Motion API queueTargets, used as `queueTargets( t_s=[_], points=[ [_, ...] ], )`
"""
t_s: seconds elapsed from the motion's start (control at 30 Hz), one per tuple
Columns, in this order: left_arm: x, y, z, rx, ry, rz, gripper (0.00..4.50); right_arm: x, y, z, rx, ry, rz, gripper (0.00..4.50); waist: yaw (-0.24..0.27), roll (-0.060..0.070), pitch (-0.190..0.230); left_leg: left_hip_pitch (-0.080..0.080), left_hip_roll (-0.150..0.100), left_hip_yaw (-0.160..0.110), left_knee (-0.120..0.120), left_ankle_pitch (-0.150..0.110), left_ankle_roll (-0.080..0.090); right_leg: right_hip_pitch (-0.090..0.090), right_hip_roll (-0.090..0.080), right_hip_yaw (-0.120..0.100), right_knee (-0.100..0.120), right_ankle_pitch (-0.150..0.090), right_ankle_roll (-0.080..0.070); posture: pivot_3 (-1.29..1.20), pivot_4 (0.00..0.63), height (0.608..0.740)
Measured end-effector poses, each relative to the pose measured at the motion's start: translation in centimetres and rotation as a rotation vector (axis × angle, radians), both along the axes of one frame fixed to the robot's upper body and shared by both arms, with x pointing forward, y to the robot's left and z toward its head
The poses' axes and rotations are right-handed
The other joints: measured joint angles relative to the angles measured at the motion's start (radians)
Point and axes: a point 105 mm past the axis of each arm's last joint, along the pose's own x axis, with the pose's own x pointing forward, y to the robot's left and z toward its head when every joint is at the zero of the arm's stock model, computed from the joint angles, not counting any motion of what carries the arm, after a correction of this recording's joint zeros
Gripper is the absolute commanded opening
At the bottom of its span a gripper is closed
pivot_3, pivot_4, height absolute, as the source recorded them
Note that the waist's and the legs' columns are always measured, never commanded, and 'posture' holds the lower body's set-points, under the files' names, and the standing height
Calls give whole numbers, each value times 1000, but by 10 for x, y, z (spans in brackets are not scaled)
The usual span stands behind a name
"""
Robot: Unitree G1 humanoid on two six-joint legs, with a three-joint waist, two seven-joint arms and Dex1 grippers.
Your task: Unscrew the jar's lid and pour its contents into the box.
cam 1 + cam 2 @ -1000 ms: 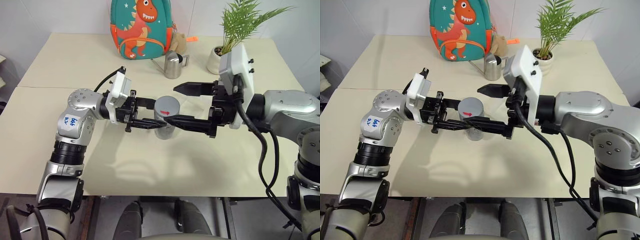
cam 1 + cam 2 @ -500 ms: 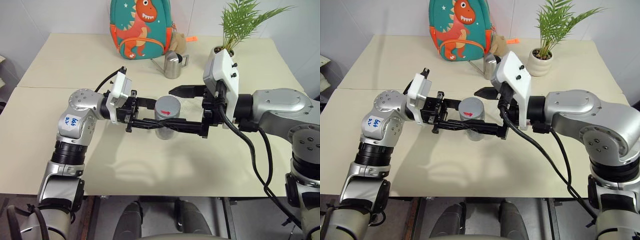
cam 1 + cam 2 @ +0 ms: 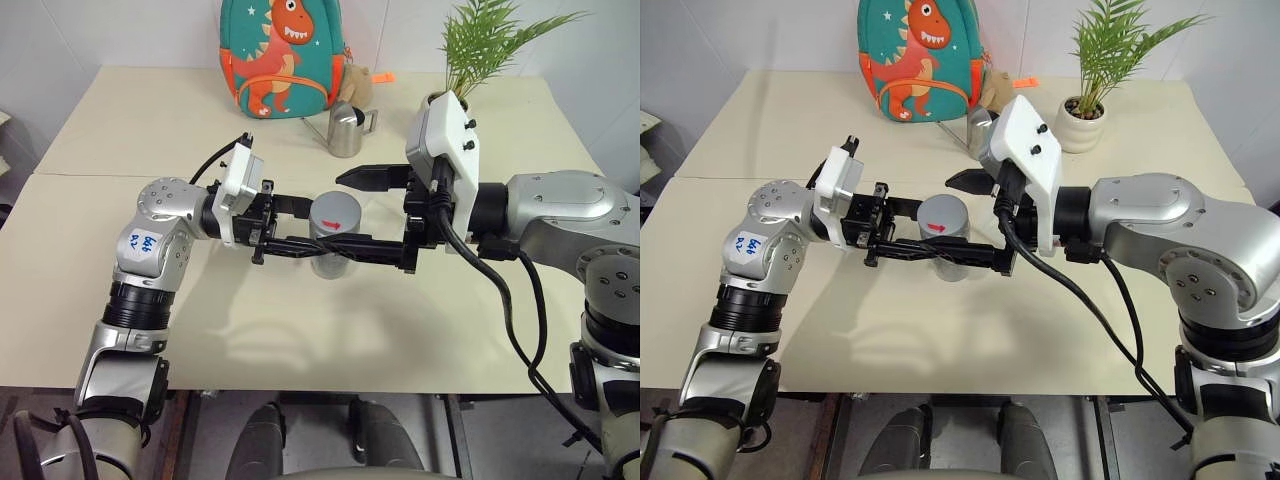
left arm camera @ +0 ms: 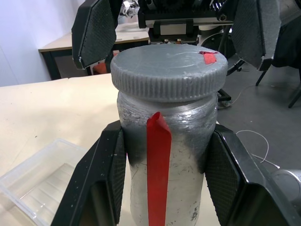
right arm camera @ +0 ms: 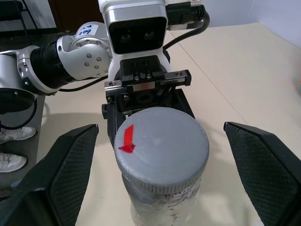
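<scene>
Jar (image 3: 330, 250) is held upright above the table (image 3: 300, 330), just in front of centre. Left gripper (image 4: 162, 155) is clamped on the jar body below the cap; both pads press the sides, red stripe (image 4: 158, 160) between them. Lid (image 5: 162, 148) is on, with a red mark on its flat top. Jar wall is opaque; nothing inside can be made out.

Right gripper (image 3: 365, 210) reaches in from the right with jaws spread wide, one finger on each side of the lid and clear of it.

Further back: steel jug (image 3: 346, 130), dinosaur backpack (image 3: 282, 58), potted plant (image 3: 470, 60).

Left wrist view adds the box (image 4: 44, 176), clear plastic, resting on the table beside the jar; no contents discernible in it.
</scene>
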Motion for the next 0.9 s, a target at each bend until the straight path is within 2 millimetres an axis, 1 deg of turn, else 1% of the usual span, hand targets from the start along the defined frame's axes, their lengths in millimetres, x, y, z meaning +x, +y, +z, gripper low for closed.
queueTargets(
  t_s=[0.03,0.53,0.57,0.6,0.63,0.9],
  points=[
    [0,0,0,0,0,0,1973,0,0,0,-2,1,2,3932,0,0,0,0,0,0,0,0,0,0,0,0,0,0,0,0,150,740],
    [1,0,0,-3,1,6,1973,0,0,-1,-7,0,7,3932,0,0,0,0,0,0,0,0,0,0,0,0,0,0,0,0,150,740],
    [1,0,0,-3,1,6,1973,0,0,-1,-8,0,8,3584,0,0,0,0,0,0,0,0,0,0,0,0,0,0,0,0,150,740],
    [1,0,0,-3,1,6,1973,0,0,-1,-8,0,8,3394,0,0,0,0,0,0,0,0,0,0,0,0,0,0,0,0,150,740],
    [0,0,0,-3,1,5,1973,0,0,-1,-9,-2,5,3088,0,0,0,0,0,0,0,0,0,0,0,0,0,0,0,0,150,740],
    [0,0,0,-3,2,5,1973,1,0,-1,-7,-6,2,3088,0,0,0,0,0,0,0,0,0,0,0,0,0,0,0,0,150,740]
  ],
)
